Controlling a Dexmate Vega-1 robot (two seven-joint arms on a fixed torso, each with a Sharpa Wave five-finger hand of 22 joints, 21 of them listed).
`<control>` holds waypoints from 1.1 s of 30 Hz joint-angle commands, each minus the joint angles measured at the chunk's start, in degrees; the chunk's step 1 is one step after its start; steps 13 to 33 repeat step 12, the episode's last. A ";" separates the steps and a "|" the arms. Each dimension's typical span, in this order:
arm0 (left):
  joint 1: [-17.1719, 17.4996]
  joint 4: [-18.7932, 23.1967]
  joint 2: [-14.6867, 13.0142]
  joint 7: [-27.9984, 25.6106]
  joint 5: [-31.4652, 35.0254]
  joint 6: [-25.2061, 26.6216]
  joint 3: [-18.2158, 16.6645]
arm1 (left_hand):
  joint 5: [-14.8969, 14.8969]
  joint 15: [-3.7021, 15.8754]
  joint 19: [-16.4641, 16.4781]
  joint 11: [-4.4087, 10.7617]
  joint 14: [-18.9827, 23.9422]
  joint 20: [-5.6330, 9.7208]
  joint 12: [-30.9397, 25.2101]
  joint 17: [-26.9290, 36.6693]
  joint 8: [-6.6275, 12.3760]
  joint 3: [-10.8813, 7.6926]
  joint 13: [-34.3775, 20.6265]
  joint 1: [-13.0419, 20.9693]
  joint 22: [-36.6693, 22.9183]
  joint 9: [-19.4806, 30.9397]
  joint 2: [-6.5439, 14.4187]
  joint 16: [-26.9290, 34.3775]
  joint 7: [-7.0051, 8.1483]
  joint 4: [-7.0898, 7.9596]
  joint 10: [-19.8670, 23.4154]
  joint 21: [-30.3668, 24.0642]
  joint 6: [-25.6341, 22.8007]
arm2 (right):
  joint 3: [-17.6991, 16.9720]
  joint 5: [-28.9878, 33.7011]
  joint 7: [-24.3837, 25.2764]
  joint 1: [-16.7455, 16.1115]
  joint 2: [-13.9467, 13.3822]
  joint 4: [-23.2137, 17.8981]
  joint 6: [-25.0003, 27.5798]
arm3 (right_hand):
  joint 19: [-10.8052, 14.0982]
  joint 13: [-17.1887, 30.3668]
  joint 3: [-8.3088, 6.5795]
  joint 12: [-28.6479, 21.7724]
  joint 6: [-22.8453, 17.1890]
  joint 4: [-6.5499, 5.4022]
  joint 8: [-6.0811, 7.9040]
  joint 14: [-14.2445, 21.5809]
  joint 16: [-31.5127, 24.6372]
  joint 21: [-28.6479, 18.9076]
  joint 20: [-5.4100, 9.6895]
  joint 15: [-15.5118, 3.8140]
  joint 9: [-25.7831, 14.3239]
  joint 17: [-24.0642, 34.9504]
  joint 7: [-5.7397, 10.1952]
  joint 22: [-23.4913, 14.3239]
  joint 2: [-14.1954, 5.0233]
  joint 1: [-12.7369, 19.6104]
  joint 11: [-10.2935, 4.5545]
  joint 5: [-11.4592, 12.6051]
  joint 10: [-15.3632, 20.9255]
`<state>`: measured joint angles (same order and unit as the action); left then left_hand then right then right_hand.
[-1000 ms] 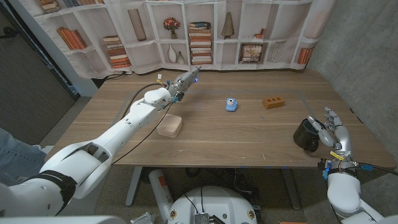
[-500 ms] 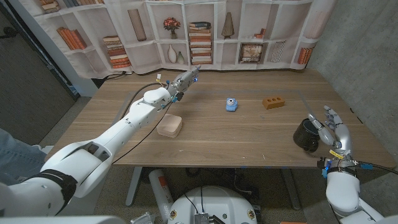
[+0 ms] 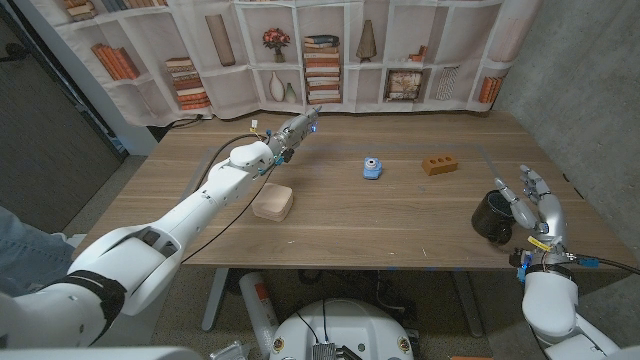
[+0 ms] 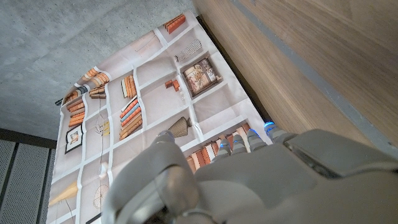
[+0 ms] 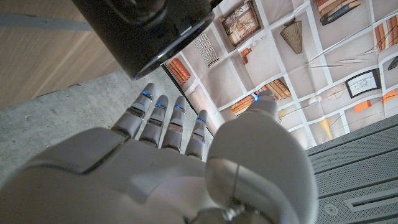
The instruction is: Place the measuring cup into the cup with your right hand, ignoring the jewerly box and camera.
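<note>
The black cup [image 3: 492, 216] stands near the table's right front corner; the right wrist view shows its dark rim [image 5: 146, 28] just beyond my fingers. My right thumb pokes up at the cup's far rim. My right hand [image 3: 535, 207] stands just right of the cup, fingers spread and holding nothing. My left hand [image 3: 297, 130] reaches out over the far left-middle of the table, fingers straight [image 4: 249, 140] and holding nothing.
A beige jewelry box [image 3: 272, 204] lies left of centre under my left arm. A small blue camera [image 3: 372, 167] and a brown brick [image 3: 438, 164] sit mid-table. The table's right edge [image 3: 575, 190] runs close behind my right hand.
My right hand has drawn back a little from the black cup's rim toward the right, its fingers closing slightly. The left arm has not moved.
</note>
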<state>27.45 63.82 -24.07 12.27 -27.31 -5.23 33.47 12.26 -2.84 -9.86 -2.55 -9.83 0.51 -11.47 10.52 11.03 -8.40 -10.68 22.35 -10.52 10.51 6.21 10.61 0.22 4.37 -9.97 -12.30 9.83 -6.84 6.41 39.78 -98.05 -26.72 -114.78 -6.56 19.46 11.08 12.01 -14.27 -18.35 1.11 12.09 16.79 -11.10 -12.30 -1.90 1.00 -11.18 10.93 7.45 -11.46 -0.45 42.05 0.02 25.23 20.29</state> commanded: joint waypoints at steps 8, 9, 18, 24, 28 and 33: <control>0.14 -1.09 -0.08 0.90 -0.56 -1.25 -0.60 | -0.11 0.12 -6.25 0.26 -4.53 -0.30 -0.83 0.11 0.14 0.20 -0.17 0.35 -0.34 0.28 0.45 0.24 0.50 -0.16 -0.03 -0.18 0.20 | 0.06 1.77 0.05 0.36 0.34 -3.17 2.90 | 0.67 0.25 -1.09 -0.63 -1.49 0.23 0.43 1.41 -0.50 -0.46 0.94 -0.16 -0.20 0.10 -1.20 -0.13 -2.55 1.95 -0.36 0.61 1.35; 0.30 -0.87 -0.23 0.90 -0.65 -1.21 -0.69 | -0.11 0.04 -6.27 0.25 -4.52 -0.32 -0.82 0.11 0.14 0.20 -0.17 0.36 -0.34 0.28 0.45 0.24 0.53 -0.16 -0.03 -0.18 0.20 | 0.15 1.81 0.12 0.40 0.43 -3.16 2.70 | 0.62 0.26 -1.16 -0.66 -1.48 0.27 0.41 1.39 -0.47 -0.45 0.93 -0.16 -0.20 0.10 -1.37 -0.13 -2.68 2.07 -0.32 0.61 1.43; 0.44 -0.47 -0.52 0.96 -0.65 -1.10 -0.74 | -0.11 0.05 -6.28 0.23 -4.49 -0.32 -0.85 0.11 0.13 0.20 -0.17 0.36 -0.34 0.28 0.46 0.25 0.66 -0.16 0.05 -0.17 0.24 | 0.26 1.78 0.20 0.54 0.60 -2.92 2.08 | 0.60 0.28 -1.33 -0.64 -1.23 0.33 0.28 1.42 -0.44 -0.44 0.95 -0.36 -0.21 0.10 -1.52 -0.13 -3.01 2.32 -0.39 0.58 1.42; 0.44 -0.47 -0.52 0.96 -0.65 -1.10 -0.74 | -0.11 0.05 -6.28 0.23 -4.49 -0.32 -0.85 0.11 0.13 0.20 -0.17 0.36 -0.34 0.28 0.46 0.25 0.66 -0.16 0.05 -0.17 0.24 | 0.26 1.78 0.20 0.54 0.60 -2.92 2.08 | 0.60 0.28 -1.33 -0.64 -1.23 0.33 0.28 1.42 -0.44 -0.44 0.95 -0.36 -0.21 0.10 -1.52 -0.13 -3.01 2.32 -0.39 0.58 1.42; 0.44 -0.47 -0.52 0.96 -0.65 -1.10 -0.74 | -0.11 0.05 -6.28 0.23 -4.49 -0.32 -0.85 0.11 0.13 0.20 -0.17 0.36 -0.34 0.28 0.46 0.25 0.66 -0.16 0.05 -0.17 0.24 | 0.26 1.78 0.20 0.54 0.60 -2.92 2.08 | 0.60 0.28 -1.33 -0.64 -1.23 0.33 0.28 1.42 -0.44 -0.44 0.95 -0.36 -0.21 0.10 -1.52 -0.13 -3.01 2.32 -0.39 0.58 1.42; 0.44 -0.47 -0.52 0.96 -0.65 -1.10 -0.74 | -0.11 0.05 -6.28 0.23 -4.49 -0.32 -0.85 0.11 0.13 0.20 -0.17 0.36 -0.34 0.28 0.46 0.25 0.66 -0.16 0.05 -0.17 0.24 | 0.26 1.78 0.20 0.54 0.60 -2.92 2.08 | 0.60 0.28 -1.33 -0.64 -1.23 0.33 0.28 1.42 -0.44 -0.44 0.95 -0.36 -0.21 0.10 -1.52 -0.13 -3.01 2.32 -0.39 0.58 1.42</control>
